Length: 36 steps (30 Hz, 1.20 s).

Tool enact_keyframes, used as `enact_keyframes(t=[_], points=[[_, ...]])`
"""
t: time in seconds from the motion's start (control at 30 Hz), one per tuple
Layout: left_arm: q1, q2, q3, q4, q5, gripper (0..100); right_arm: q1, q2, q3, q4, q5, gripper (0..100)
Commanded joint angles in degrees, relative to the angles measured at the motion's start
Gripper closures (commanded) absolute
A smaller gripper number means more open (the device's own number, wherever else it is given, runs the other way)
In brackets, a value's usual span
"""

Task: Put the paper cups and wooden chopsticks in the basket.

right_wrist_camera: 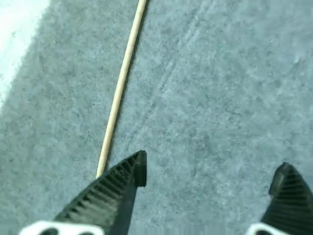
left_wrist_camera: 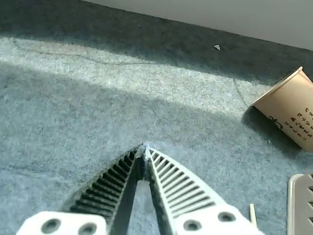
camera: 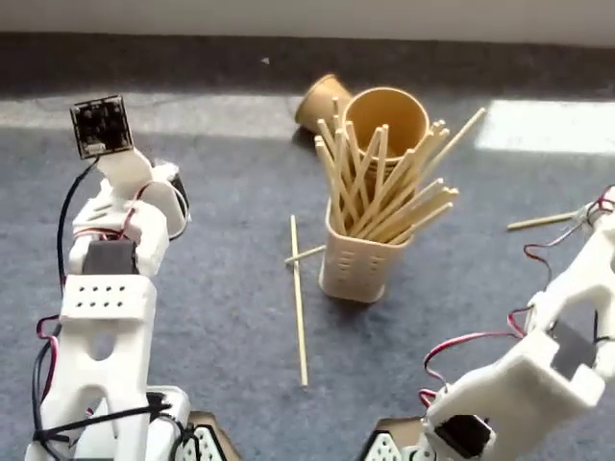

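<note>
High view: at centre frame the basket (camera: 356, 264) stands on the grey desk (camera: 211, 307), holding chopsticks (camera: 384, 197), with a paper cup (camera: 386, 120) behind it. A second paper cup (camera: 322, 101) lies just above it (on its side).

Left wrist view: the left gripper (left_wrist_camera: 143, 152) is closed and empty.

Right wrist view: the right gripper (right_wrist_camera: 212, 161) is spread wide beside a loose chopstick (right_wrist_camera: 121, 88).

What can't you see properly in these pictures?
- Tipped paper cup: left wrist view, cut off by the picture's edge; high view, partly hidden behind the upright cup.
- Basket inside: high view, hidden by the chopsticks packed in it.
- Loose chopstick: right wrist view, one end runs past the picture's edge.
</note>
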Motion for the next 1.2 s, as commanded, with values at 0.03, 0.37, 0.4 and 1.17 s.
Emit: enact_keyframes(t=[0.03, 0.37, 0.4, 1.17], points=[[0.9, -0.5, 5.7, -9.5, 0.4, 99, -5.2, 13.5, -28.4, 9.3, -5.2, 61.6], [2.4, -0.6, 7.2, -10.6, 0.3, 99, -7.8, 44.1, -62.5, 12.3, -5.3, 61.7], [2.5, -0.6, 7.2, -10.6, 0.3, 99, -7.5, 46.6, -63.6, 12.3, -4.3, 62.2], [2.5, -0.6, 7.2, -10.6, 0.3, 99, -3.6, 49.9, -90.5, 21.2, 12.7, 99.5]])
